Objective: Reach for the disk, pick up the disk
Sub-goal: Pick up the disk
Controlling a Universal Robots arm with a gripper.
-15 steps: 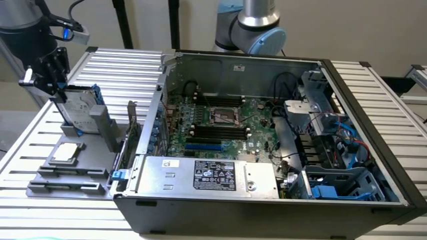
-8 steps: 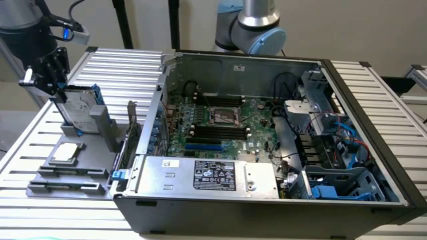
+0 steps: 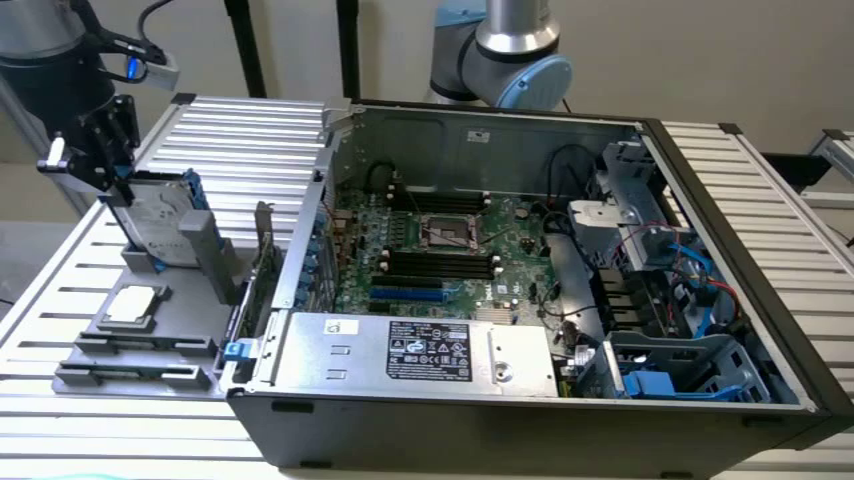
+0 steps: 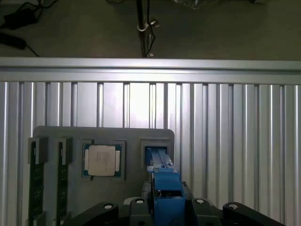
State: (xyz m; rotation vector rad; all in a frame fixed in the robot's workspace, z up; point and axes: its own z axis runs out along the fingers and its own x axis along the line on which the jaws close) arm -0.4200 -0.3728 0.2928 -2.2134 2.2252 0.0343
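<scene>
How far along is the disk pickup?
Reach looks done: the gripper sits atop the disk. In hand: the disk, standing on edge, clamped between the jaws. Left: the lift; its lower end is at the slot of the grey holder.

disk [image 3: 158,212] base hidden in holder [image 3: 187,310]
</scene>
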